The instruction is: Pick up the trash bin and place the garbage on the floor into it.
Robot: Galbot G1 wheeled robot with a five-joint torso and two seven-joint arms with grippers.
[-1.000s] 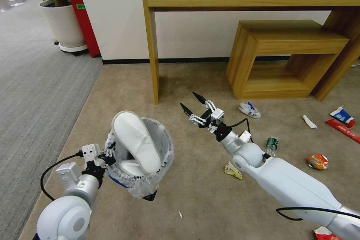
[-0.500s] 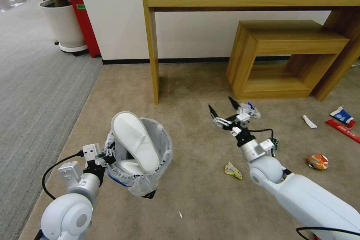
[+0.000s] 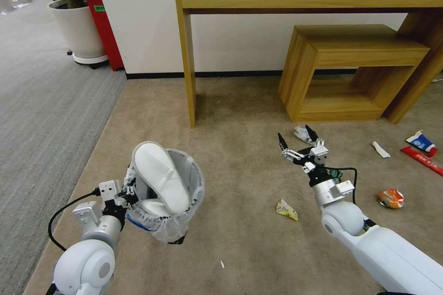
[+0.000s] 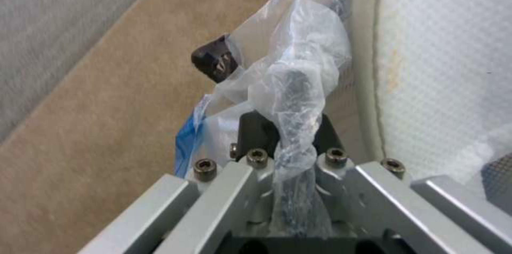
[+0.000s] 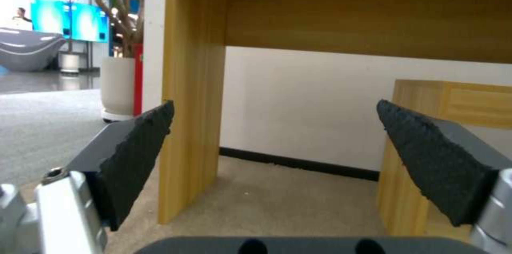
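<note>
Head view, trash bin (image 3: pixel 177 203) tilted, bag-lined, seemingly two white slippers (image 3: pixel 159 179) inside

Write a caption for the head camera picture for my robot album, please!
Left hand holds the trash bin with slippers inside; the open right hand reaches toward litter on the floor.

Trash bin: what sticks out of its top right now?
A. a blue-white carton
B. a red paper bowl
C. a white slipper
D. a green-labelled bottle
C: a white slipper stands up out of the bag-lined trash bin, which the left pincer holds by its rim.
</note>
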